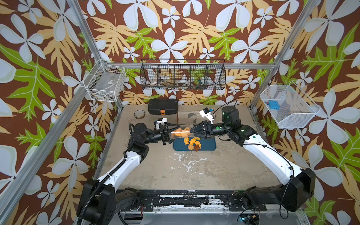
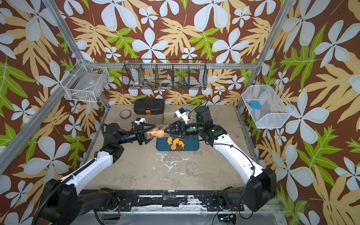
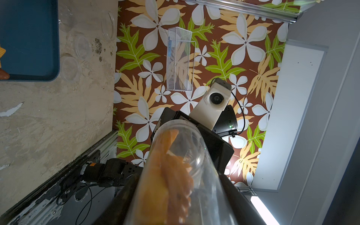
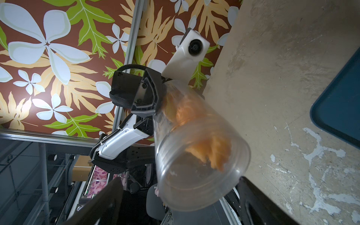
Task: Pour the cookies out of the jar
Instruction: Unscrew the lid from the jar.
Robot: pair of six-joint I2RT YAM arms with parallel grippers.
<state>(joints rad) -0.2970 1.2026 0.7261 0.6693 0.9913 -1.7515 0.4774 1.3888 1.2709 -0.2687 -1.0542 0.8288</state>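
the left pincer was clenched on the closed end of a clear plastic jar, a smooth cylinder held on its side above the back edge of a dark blue tray with rounded corners and a low raised rim. several orange-yellow cookies showed through the glossy wall, bunched along the lower side of the jar; their outlines were too blurred in both wrist views to name shapes. the jar's wide round mouth faced the right pincer, whose black fingers stood spread on either side of the rim, released rather than clamped, with a clear gap on at least one side.

more cookies lay in a loose pile on the tray just below the jar's mouth: matte orange-yellow pieces with scalloped and lobed edges, a brown star at the front and a small square cracker near the back rim.

the counter was a mottled beige, stone-like surface with chipped white patches. at its back sat a black ribbed hard case with an orange latch.
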